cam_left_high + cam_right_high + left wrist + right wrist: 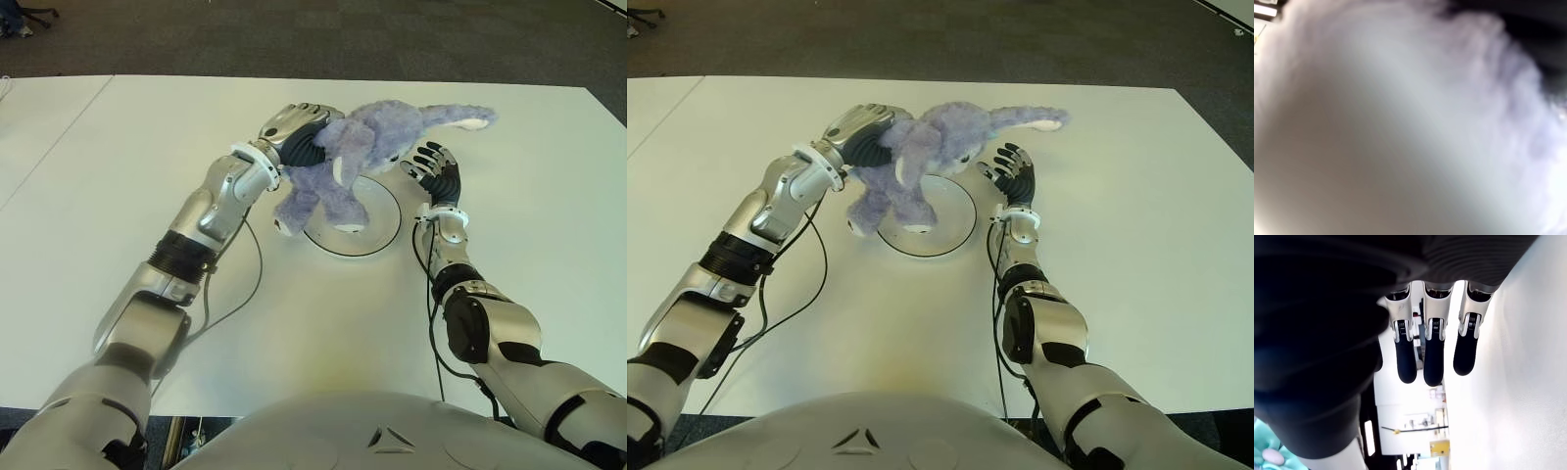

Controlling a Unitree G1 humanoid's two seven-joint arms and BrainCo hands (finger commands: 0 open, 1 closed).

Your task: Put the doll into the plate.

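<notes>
The doll (pixel 367 147) is a purple plush rabbit with a long ear reaching to the right. My left hand (pixel 299 132) is shut on its back and holds it over the far part of the white round plate (pixel 377 235), its white-soled feet hanging down onto the plate's left side. Purple fur fills the left wrist view, so that hand's fingers are hidden there. My right hand (pixel 434 168) shows just right of the plate, below the ear, fingers (pixel 1433 357) stretched out and holding nothing.
The white table (pixel 118 176) spreads wide on all sides. Its far edge meets dark carpet (pixel 294 39). Black cables (pixel 250 274) trail along both forearms over the tabletop.
</notes>
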